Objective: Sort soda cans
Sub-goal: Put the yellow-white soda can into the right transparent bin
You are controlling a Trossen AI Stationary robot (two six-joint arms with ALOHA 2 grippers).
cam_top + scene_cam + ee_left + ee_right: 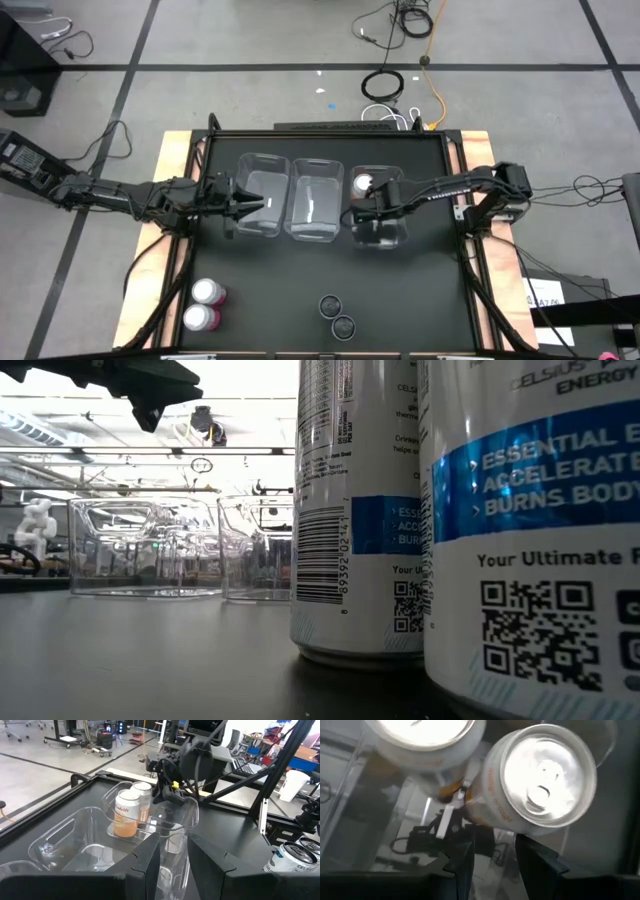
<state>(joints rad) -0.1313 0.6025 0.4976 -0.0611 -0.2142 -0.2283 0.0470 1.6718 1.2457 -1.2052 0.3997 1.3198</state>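
Seen from above, three clear rectangular plastic bins (317,200) stood side by side at the middle of the black table (420,290), with the left gripper (252,205) poised over the left bin (262,195) and the right gripper (357,215) over the right bin (380,235), where the round silver top of one orange-bodied soda can (363,184) showed. Two pink-bodied soda cans (205,305) stood together near the table's front left corner, and two white and blue soda cans (337,315) stood touching at the front centre. At table height, the printed white and blue sides of the front centre pair (440,510) filled the right of the frame, while the clear bins (150,550) sat well behind them and a dark arm (130,385) hung above. From the left wrist, that arm's dark fingers (150,865) stood slightly parted with the thin wall of a clear bin (172,855) seen beyond them; they held nothing. Beyond, two orange cans (131,812) stood upright and touching in the far bin, the right gripper (172,795) just above them. From the right wrist, the same two orange cans (540,775) lay directly below, tops gleaming, and the right arm's fingers (460,865) were partly open and holding nothing.
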